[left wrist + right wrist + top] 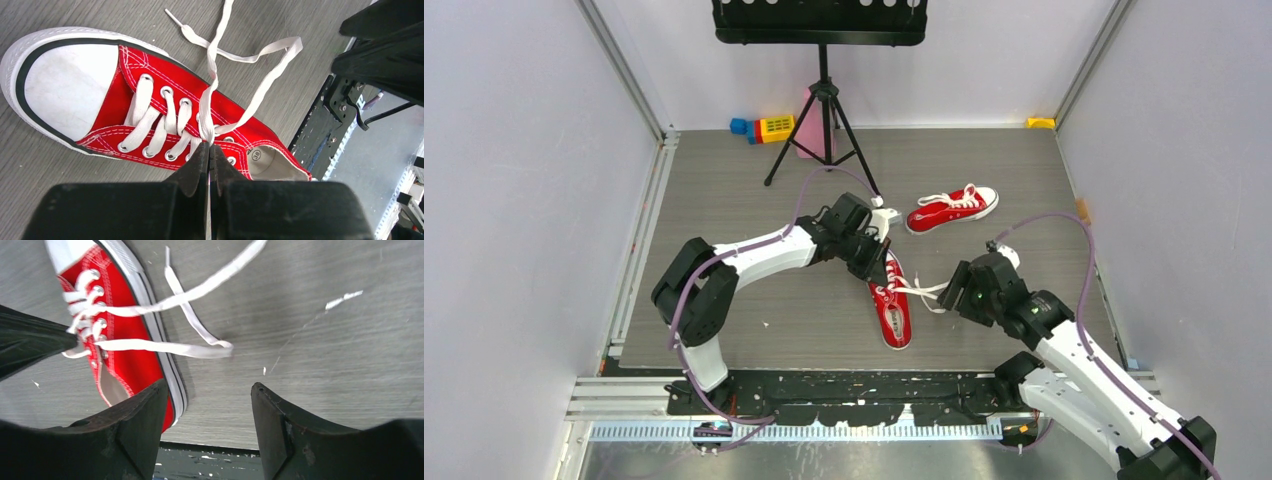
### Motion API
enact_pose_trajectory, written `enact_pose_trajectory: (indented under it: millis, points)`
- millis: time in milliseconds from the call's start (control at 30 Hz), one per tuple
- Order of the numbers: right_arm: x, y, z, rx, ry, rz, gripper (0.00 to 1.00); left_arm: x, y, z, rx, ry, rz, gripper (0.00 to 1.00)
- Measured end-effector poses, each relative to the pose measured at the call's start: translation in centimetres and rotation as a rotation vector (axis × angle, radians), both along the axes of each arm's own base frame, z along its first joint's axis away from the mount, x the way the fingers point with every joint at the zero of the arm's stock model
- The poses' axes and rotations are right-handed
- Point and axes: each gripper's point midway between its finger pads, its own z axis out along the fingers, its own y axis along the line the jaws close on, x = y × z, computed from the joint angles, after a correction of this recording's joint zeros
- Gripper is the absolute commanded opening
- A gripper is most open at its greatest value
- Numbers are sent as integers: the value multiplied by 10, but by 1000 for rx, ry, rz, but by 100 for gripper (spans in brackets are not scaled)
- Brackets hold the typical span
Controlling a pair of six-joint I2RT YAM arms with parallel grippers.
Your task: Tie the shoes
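A: Left tool, what state?
B: Your left gripper [209,147] was clamped fully closed on the white lace [165,347] of the near sneaker [165,107]. It pinched right at the top eyelets by the tongue. Two strands ran out from the tips and crossed over the wood.

A: And the right?
B: Your right gripper [210,392] stood wide apart with nothing between its fingers [145,410]. It hung over bare table [340,365] just beside the sneaker's sole edge. A lace loop lay flat ahead of it, touching neither finger.

A: Where were the shoes?
B: The near sneaker sat upright on its sole mid-table, between your two arms. Its heel opening faced the near edge and its toe cap [65,85] pointed to the back. Its laces were loose, with no bow. The far sneaker [952,207] sat farther back and to the right, well apart, on its sole with the toe pointing right. I couldn't tell whether that one was tied.

A: Anything else?
B: A music stand [819,25] stood on its tripod at back centre. Toy blocks [769,128] lay by the back wall, just left of it.
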Motion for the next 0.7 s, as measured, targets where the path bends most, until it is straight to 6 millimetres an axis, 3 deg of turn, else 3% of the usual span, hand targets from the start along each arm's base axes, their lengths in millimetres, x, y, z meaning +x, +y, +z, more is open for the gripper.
enact_pose_trajectory:
  millis: [233, 267, 533, 700]
  points:
    - [-29, 2, -54, 71, 125, -39, 60, 5, -4, 1, -23, -30, 5, 0]
    - [-29, 2, -54, 72, 125, -40, 60, 5, -4, 1, -24, -31, 5, 0]
    - [-11, 8, -64, 53, 127, -59, 58, 5, -4, 4, -34, -40, 6, 0]
    - [3, 10, -77, -12, 168, -73, 47, 5, -4, 4, -36, -41, 5, 0]
